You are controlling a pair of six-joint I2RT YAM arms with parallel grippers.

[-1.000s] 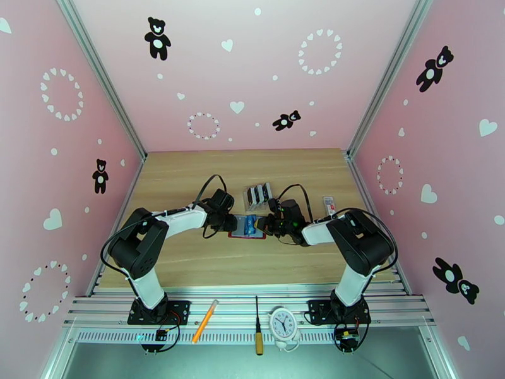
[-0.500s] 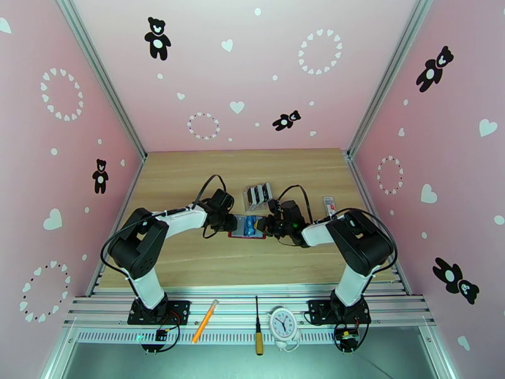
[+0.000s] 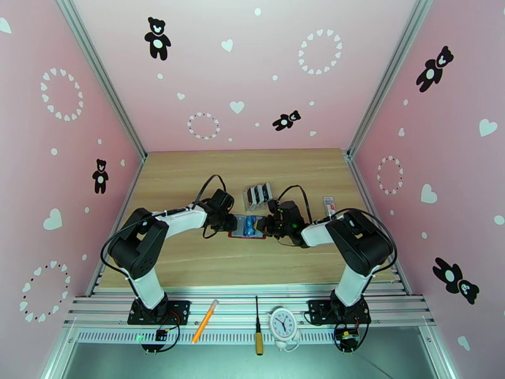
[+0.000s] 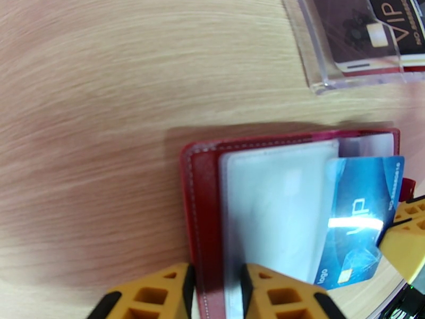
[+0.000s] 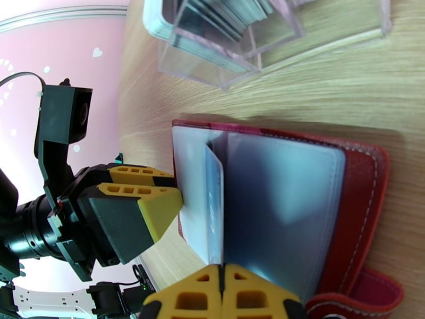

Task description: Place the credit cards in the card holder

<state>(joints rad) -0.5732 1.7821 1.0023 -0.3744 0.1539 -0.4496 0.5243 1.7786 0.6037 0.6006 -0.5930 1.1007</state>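
Note:
The card holder point(image 3: 243, 235), a dark-red wallet, lies open on the table with its clear pockets up point(image 4: 204, 208) point(image 5: 366, 208). A teal-blue credit card point(image 4: 361, 219) sits partly inside one pocket, seen edge-on point(image 5: 214, 198) from the right wrist. My left gripper point(image 3: 228, 223) point(image 4: 218, 280) point(image 5: 159, 192) is open over the holder's left edge, cover and pocket sheets showing between its fingers. My right gripper point(image 3: 268, 227) point(image 5: 220, 285) is shut on the blue card's outer end. More credit cards, one dark brown point(image 4: 393, 22), stand in a clear slotted stand point(image 3: 257, 194).
The clear stand point(image 4: 319, 75) point(image 5: 239, 43) sits just behind the wallet. A small white and red item point(image 3: 329, 204) lies to the right. An orange pen point(image 3: 205, 321), a screwdriver point(image 3: 257, 330) and a small clock point(image 3: 283, 323) rest on the front rail. Pink walls enclose three sides.

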